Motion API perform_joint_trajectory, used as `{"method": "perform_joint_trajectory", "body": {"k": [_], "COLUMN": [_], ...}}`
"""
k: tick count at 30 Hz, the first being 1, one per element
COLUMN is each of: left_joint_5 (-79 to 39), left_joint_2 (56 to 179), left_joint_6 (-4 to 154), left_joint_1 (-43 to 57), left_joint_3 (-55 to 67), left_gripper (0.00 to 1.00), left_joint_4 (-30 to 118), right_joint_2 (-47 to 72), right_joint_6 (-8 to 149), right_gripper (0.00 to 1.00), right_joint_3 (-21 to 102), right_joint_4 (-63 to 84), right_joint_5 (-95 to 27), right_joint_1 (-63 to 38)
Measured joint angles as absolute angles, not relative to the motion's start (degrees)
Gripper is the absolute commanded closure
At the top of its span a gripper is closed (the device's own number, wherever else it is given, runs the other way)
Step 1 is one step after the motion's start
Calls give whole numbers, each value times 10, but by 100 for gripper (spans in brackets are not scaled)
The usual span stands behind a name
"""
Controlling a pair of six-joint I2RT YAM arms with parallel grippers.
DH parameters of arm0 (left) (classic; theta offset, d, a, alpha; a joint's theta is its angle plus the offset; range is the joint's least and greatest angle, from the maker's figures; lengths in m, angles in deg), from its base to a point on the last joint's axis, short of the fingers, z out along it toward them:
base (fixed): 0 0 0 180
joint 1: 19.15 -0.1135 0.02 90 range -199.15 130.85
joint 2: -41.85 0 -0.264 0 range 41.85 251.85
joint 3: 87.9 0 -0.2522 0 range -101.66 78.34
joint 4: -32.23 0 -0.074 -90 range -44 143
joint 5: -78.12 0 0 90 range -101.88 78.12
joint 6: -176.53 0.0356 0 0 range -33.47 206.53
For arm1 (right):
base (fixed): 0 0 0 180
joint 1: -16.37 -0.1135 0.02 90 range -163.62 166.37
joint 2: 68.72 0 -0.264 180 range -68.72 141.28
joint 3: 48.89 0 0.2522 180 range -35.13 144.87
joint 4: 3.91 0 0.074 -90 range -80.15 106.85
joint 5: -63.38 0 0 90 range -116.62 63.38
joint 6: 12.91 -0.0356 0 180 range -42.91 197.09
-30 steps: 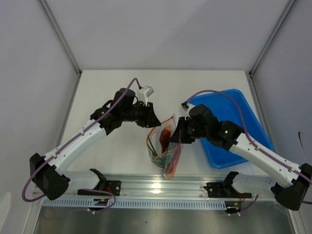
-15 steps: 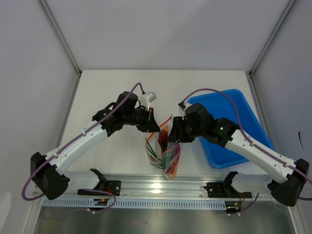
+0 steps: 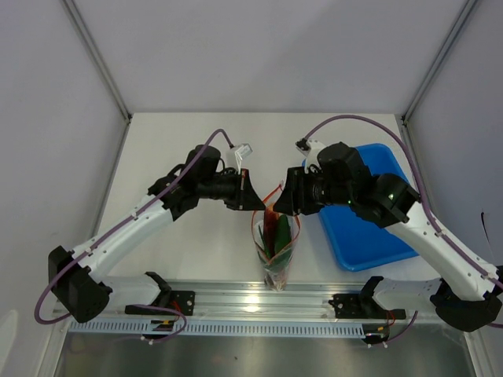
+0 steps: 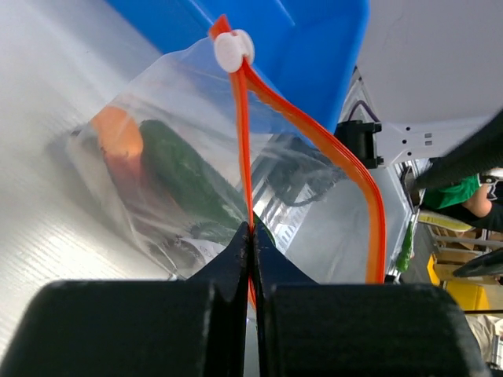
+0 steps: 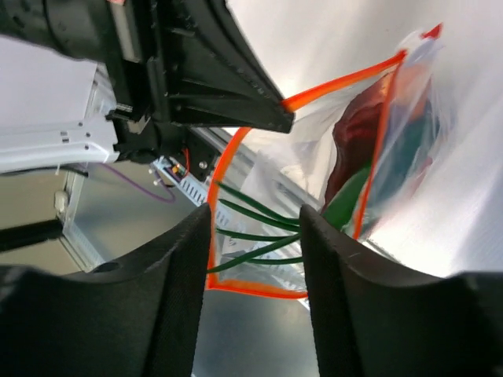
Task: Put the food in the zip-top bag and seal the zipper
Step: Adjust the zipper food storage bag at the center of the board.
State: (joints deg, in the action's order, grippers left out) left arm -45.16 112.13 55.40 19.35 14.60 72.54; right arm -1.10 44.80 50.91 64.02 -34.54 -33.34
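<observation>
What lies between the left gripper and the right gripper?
The zip-top bag, mouth open along the zipper, food inside; clearest in the top external view.

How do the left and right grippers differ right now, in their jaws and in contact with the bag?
The left gripper has its jaws shut; the right gripper has them apart. The left pinches the zipper; the right grips nothing visible. Both sit at the mouth of the zip-top bag.
</observation>
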Motion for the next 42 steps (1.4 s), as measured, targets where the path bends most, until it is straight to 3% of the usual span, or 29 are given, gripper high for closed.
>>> {"method": "perform_joint_trajectory", "body": {"k": [1, 4, 7, 25, 27, 42], "left_joint_5": [-452, -453, -452, -451, -451, -413], "left_joint_2": [1121, 1120, 1120, 1119, 1119, 1067], "left_joint_6": [549, 536, 528, 501, 498, 424], "left_joint_1": [193, 194, 194, 194, 194, 202], "left_joint_3": [146, 146, 146, 151, 151, 237], "left_gripper": [99, 99, 99, 99, 99, 99], "left_joint_4": [721, 711, 705, 680, 678, 619], "right_joint_2": [-11, -3, 11, 16, 20, 88], "right_joint_6": [450, 457, 458, 424, 417, 300], "right_gripper": [65, 79, 87, 95, 100, 100], "right_joint_3": [512, 512, 509, 363, 353, 251], "right_joint_4": [640, 643, 644, 643, 640, 533], "right_joint_5": [-352, -367, -376, -425, -430, -418], "right_joint_1": [-334, -346, -359, -399, -411, -432]}}
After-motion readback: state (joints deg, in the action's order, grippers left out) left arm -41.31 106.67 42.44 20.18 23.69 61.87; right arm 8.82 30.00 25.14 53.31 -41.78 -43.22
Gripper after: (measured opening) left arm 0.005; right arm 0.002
